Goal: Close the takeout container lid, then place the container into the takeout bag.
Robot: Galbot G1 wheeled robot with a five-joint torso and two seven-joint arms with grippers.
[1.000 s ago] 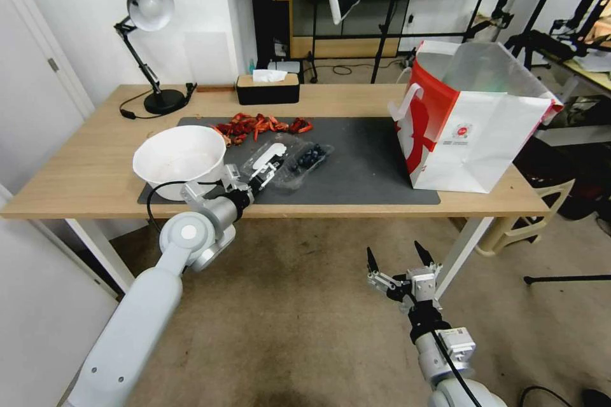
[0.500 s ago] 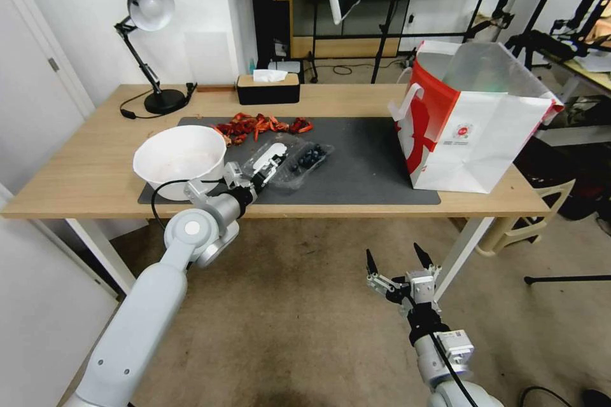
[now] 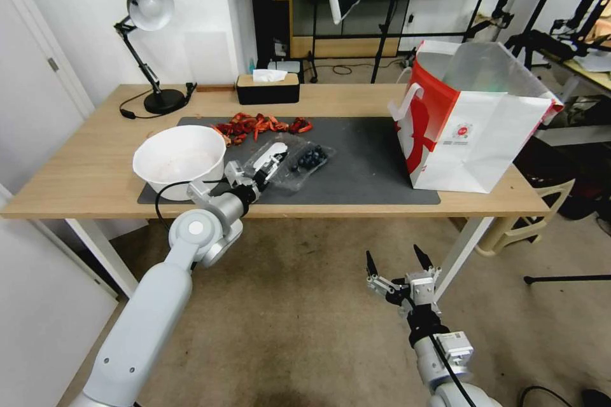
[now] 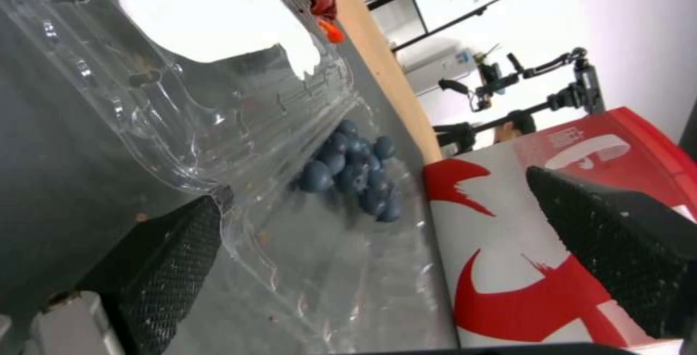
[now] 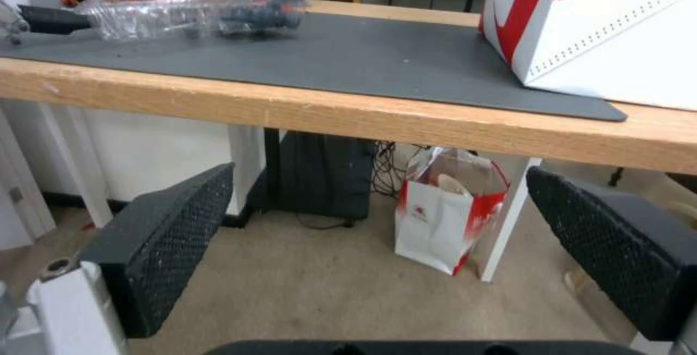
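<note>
On the mat [image 3: 356, 172]: your container [image 3: 289, 164] is lying flat open, berries [image 4: 356, 172] beside the lid [image 3: 270, 156].
Left gripper [image 3: 259, 177]: it's sitting at the lid's near edge, fingers spread, grasping nothing.
Right gripper [image 3: 394, 262]: it's hanging in front of the table, fingers released.
Bag [image 3: 468, 117]: it's standing well to the right.
Risk: I'd guess thin plastic is going to slide or buckle, spilling berries.

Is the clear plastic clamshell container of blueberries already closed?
No, the clear plastic clamshell container lies open on the mat, its stickered lid spread flat beside the blueberries.
</note>
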